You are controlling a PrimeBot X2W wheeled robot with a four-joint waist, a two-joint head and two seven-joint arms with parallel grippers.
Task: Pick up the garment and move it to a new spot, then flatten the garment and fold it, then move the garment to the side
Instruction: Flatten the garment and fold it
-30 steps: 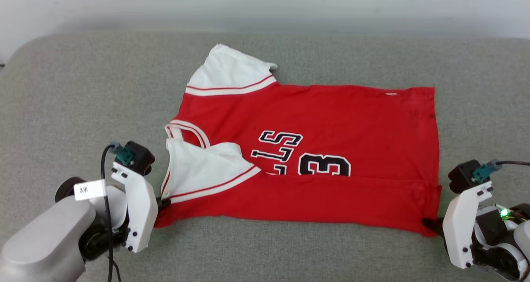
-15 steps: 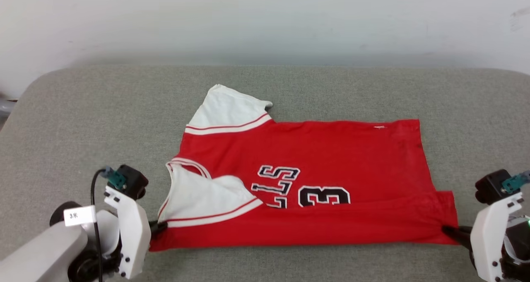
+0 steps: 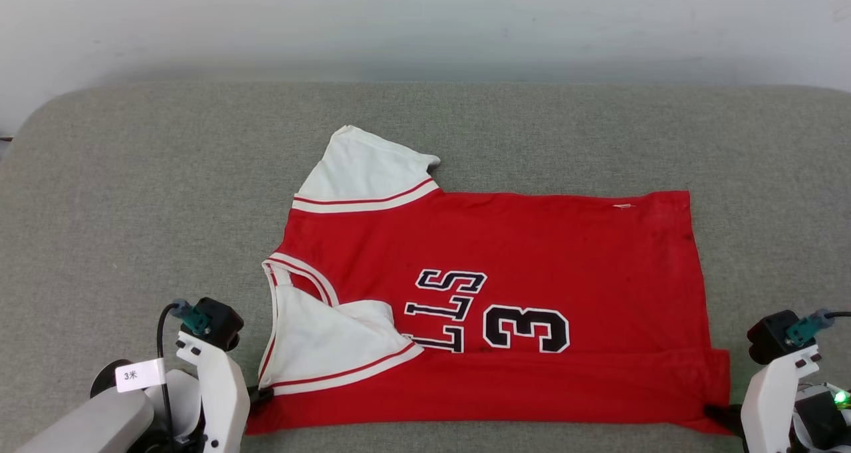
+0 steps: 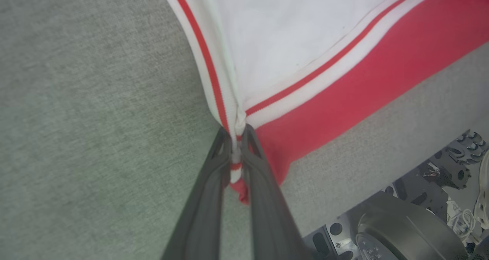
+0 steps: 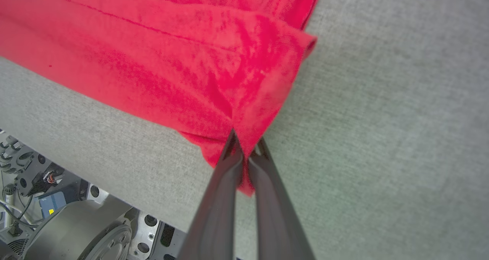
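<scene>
So, small red jersey shirt with white sleeves lay spread on the grey fabric cushion, near edge folded over. We had left gripper clamped on its sleeve-trim corner, right gripper clamped on its hem corner.

Black white-outlined "LLS" and "3" on the red garment; "3米" on a small white tag.

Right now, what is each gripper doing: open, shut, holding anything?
Left gripper: shut on the jersey, pinching its near corner at the striped sleeve trim.
Right gripper: shut on the jersey, pinching its near red hem corner.
</scene>
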